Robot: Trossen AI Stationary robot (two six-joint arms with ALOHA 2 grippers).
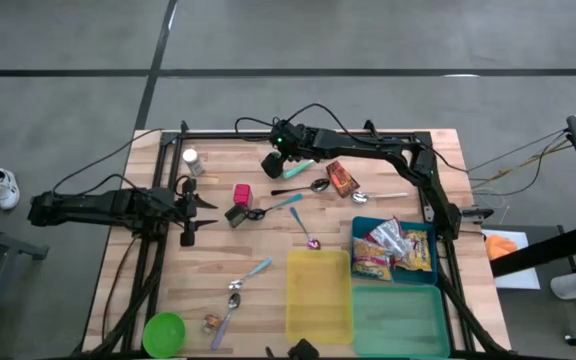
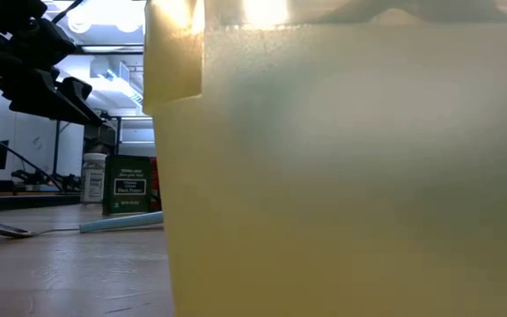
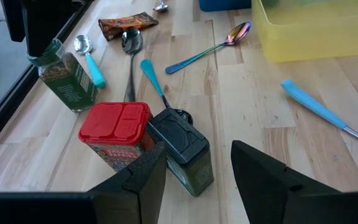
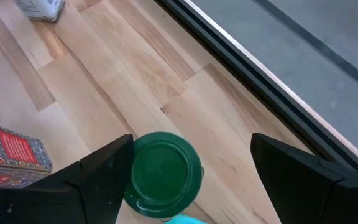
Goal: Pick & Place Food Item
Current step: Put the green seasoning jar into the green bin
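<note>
The right arm reaches from the right edge of the high view across the upper part of the desk (image 1: pixel 268 300), elbow bent, its wrist turned down toward the upper middle. The right gripper (image 4: pixel 191 165) hangs with its jaws spread wide and released, a green-lidded jar (image 4: pixel 163 174) standing upright between them, nearer one finger and not gripped as far as can be seen. The left arm lies low and stretched out from the left edge of the high view, pointing toward the centre. The left gripper (image 3: pixel 197 174) has its jaws apart and holds nothing; just ahead of it stand a red-lidded tin (image 3: pixel 117 130) and a dark-capped bottle (image 3: pixel 182 149), touching each other. Snack packets (image 1: pixel 393 250) lie in the blue bin (image 1: pixel 360 228) at lower right, beside the yellow bin (image 1: pixel 318 295).
</note>
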